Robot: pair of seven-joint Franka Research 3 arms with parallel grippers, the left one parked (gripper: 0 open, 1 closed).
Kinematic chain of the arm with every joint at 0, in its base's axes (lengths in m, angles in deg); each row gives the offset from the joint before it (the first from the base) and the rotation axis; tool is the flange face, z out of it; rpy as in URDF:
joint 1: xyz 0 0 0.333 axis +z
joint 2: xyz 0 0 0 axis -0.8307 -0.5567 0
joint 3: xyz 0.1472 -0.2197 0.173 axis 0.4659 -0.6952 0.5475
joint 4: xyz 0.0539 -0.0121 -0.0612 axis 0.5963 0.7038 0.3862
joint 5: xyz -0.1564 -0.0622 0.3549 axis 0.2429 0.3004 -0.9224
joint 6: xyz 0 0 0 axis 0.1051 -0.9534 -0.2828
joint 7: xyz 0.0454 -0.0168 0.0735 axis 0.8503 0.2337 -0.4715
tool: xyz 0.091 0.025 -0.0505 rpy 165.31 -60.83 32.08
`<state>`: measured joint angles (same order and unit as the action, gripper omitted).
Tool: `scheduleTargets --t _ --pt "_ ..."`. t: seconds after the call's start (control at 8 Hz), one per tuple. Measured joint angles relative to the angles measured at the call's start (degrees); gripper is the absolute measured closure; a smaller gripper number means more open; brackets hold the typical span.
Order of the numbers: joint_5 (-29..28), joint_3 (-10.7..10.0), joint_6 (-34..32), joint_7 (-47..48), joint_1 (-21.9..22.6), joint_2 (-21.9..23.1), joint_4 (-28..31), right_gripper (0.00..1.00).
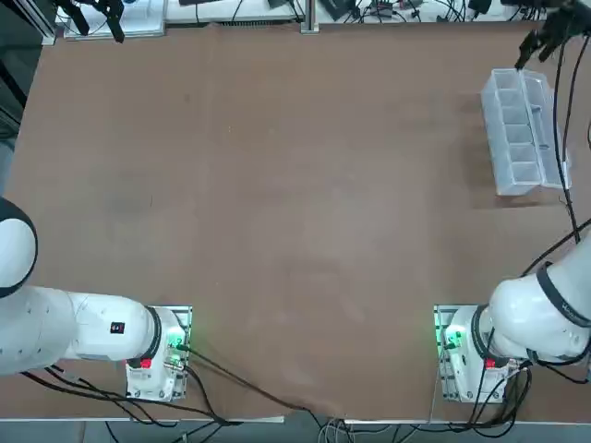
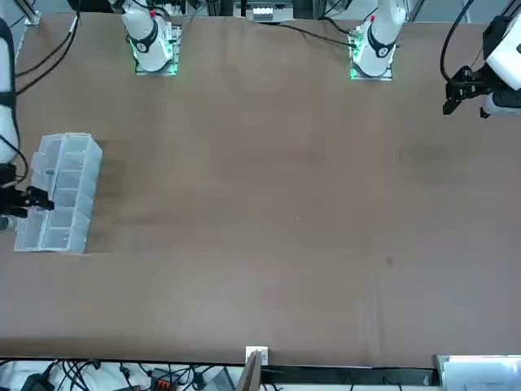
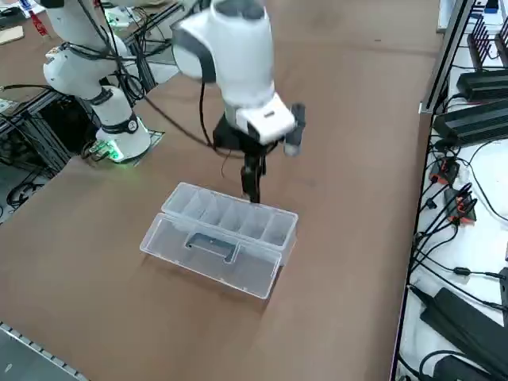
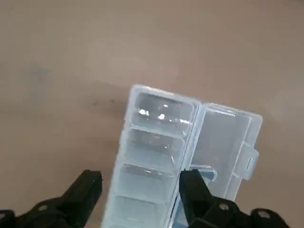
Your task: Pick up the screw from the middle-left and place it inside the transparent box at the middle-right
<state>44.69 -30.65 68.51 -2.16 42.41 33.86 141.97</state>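
Observation:
The transparent box lies at the table's middle-right, lid folded open beside its row of compartments. It also shows in the front view and the right side view. My right gripper hangs high above the box, also seen from overhead and from the front. In the wrist view the gripper is open, its fingers spread over the box with nothing between them. Bright glints sit in the end compartment. I cannot make out the screw in any view.
Cables and black devices lie past the table edge on the box's side. Both arm bases are bolted at the near edge. A small dark mark sits on the brown tabletop.

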Motion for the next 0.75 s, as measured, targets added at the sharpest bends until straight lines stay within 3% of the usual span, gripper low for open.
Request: scheduleTargets --t 0.38,0.75 --pt "-4.51 0.67 -6.46 5.44 1.86 7.66 -0.3 0.0" --pt "-4.81 0.9 -13.82 14.64 5.68 14.63 -0.45 0.0"
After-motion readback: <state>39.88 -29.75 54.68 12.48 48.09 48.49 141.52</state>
